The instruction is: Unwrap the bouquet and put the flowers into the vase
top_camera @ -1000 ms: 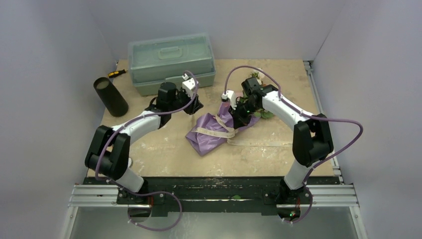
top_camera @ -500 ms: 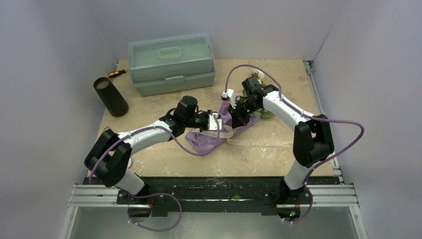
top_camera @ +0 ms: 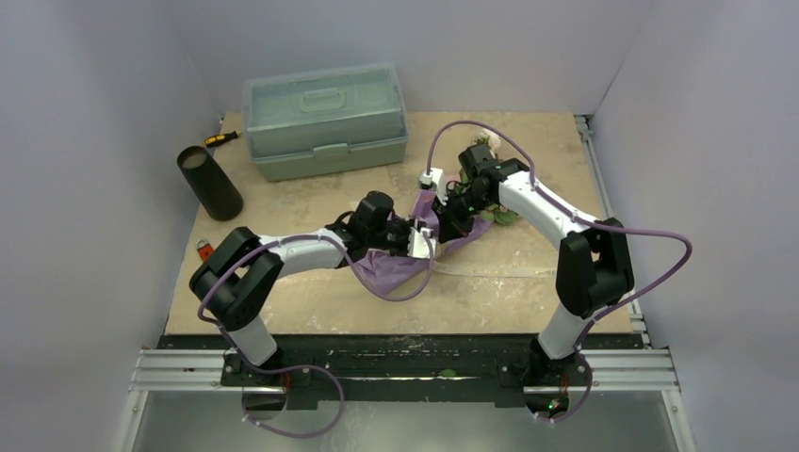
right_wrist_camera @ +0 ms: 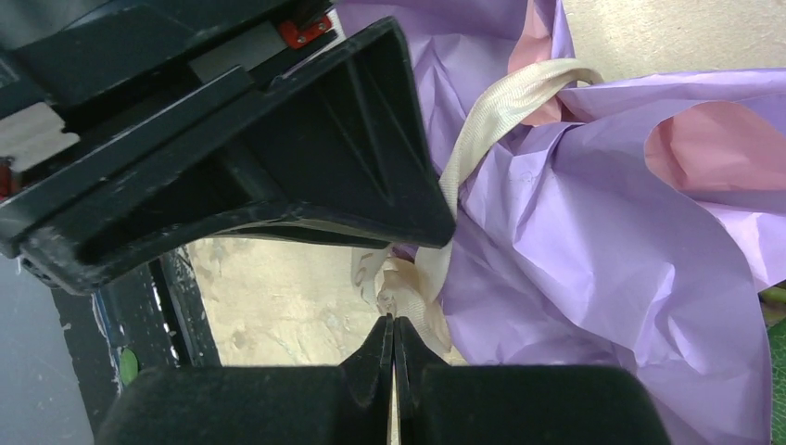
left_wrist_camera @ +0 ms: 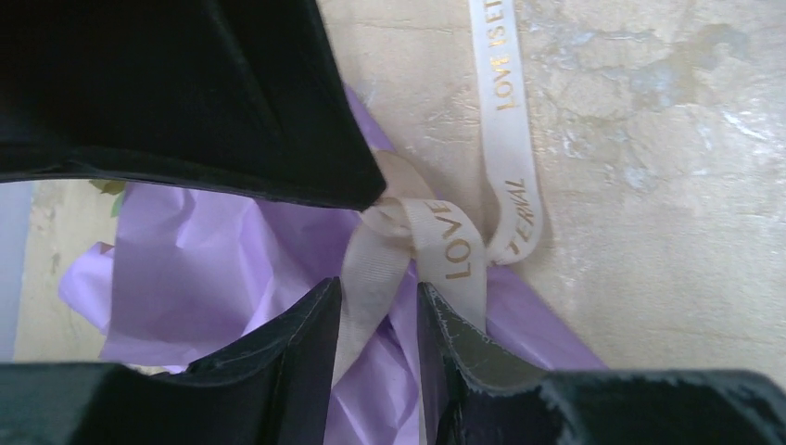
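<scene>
Bouquet point(top_camera: 400, 264) lay at the middle of the table point(top_camera: 490, 282). Its crinkled paper point(right_wrist_camera: 593, 241) was purple outside and pink where folds turned over. The flowers point(top_camera: 482, 151) showed at its far right end, largely hidden beneath your right arm. A beige ribbon point(left_wrist_camera: 445, 241), lettered LOVE in gold, was knotted around the paper, and one tail lay flat on the bare board.

Your left gripper point(left_wrist_camera: 378, 306) reached in from the left. Its jaws stood partly apart, and a strand of the ribbon ran through the gap between the fingers point(left_wrist_camera: 287, 362) just below the knot. Your right gripper point(right_wrist_camera: 391, 334) reached in from the far right with its jaws closed and its tips resting against the knot. You could not tell whether any ribbon was pinched between them. The two grippers sat just beside each other over the knot.

The vase point(top_camera: 209, 182) stood at the far left of the table, well apart from the bouquet. To its right, along the far edge, sat a pale green toolbox point(top_camera: 325, 118) with its lid shut. A yellow-handled screwdriver point(top_camera: 221, 138) lay between the two.
</scene>
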